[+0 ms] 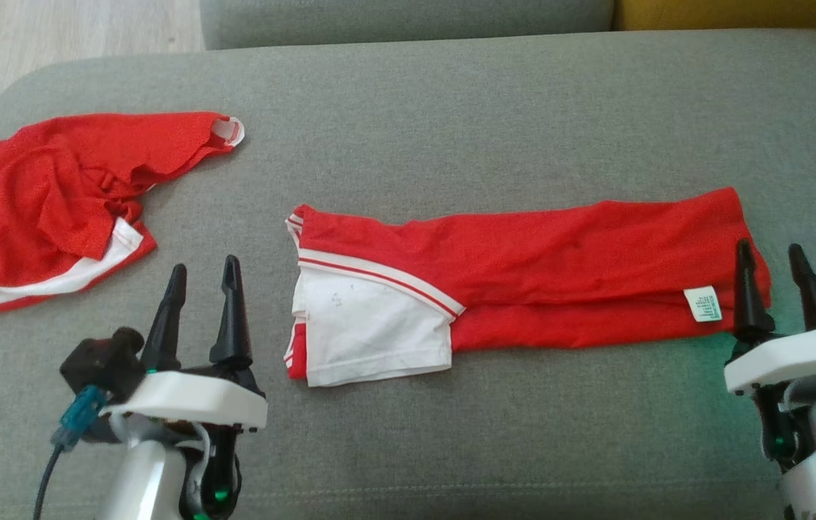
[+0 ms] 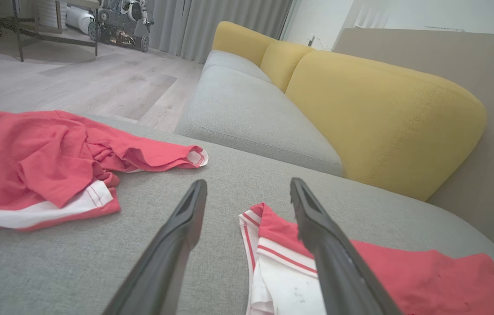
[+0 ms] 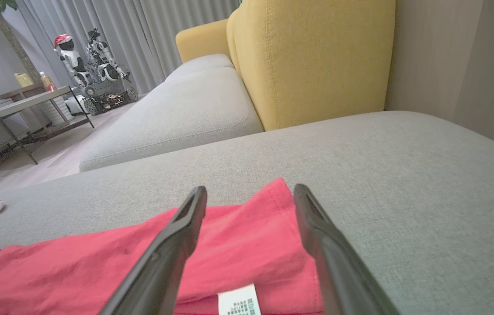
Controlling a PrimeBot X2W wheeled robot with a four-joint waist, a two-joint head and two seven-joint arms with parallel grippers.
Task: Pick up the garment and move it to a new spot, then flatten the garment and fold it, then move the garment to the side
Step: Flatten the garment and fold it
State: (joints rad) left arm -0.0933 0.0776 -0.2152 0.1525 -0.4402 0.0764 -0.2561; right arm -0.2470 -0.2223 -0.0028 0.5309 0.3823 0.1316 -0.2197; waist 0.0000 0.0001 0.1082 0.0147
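Note:
A red garment [image 1: 523, 267] with white sleeve panels lies folded into a long strip across the grey cushion [image 1: 451, 123]; a white label shows near its right end. My left gripper [image 1: 202, 274] stands open just left of its white-sleeved end [image 2: 273, 267], with nothing between its fingers. Over the strip's right end [image 3: 247, 245] my right gripper [image 1: 770, 260] is open too, its left finger [image 1: 746, 289] above the cloth and the other one off the edge.
A second red and white garment [image 1: 40, 202] lies crumpled at the cushion's far left, seen also in the left wrist view [image 2: 41, 162]. Yellow back cushions [image 2: 382, 118] and a grey seat [image 3: 177, 118] lie beyond. The wooden floor [image 2: 76, 78] is off the left edge.

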